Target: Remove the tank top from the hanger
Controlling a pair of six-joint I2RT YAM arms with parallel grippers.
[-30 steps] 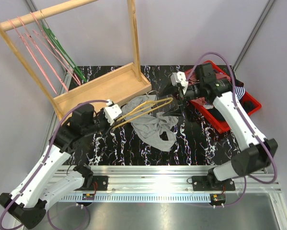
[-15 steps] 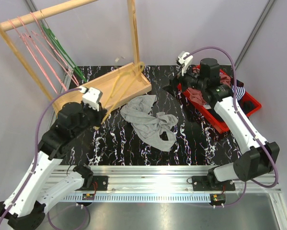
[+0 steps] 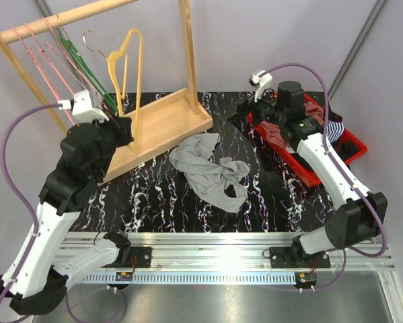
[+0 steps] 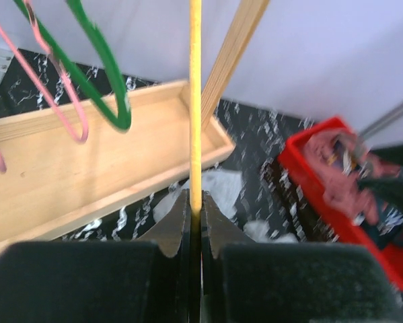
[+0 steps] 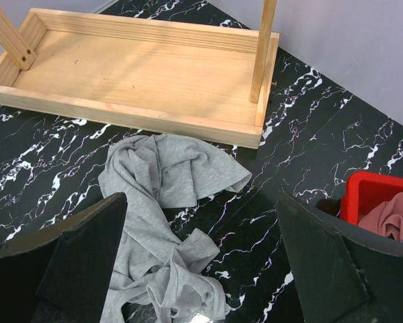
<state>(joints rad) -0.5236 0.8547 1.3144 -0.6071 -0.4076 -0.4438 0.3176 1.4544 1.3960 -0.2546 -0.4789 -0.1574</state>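
The left gripper has its jaws pressed together on the thin bar of a yellow hanger, which runs straight up out of the pinch. In the overhead view that gripper is raised above the wooden tray of the hanger rack, and the bare yellow hanger stands upright beside the rack's post, with no garment on it. A green hanger and a pink hanger hang just to its left.

The right gripper has its fingers spread wide and holds nothing. It hovers over the black marbled table, near the red bin of clothes.

The grey tank top lies crumpled on the table between the two arms, just in front of the tray's near corner, apart from both grippers.
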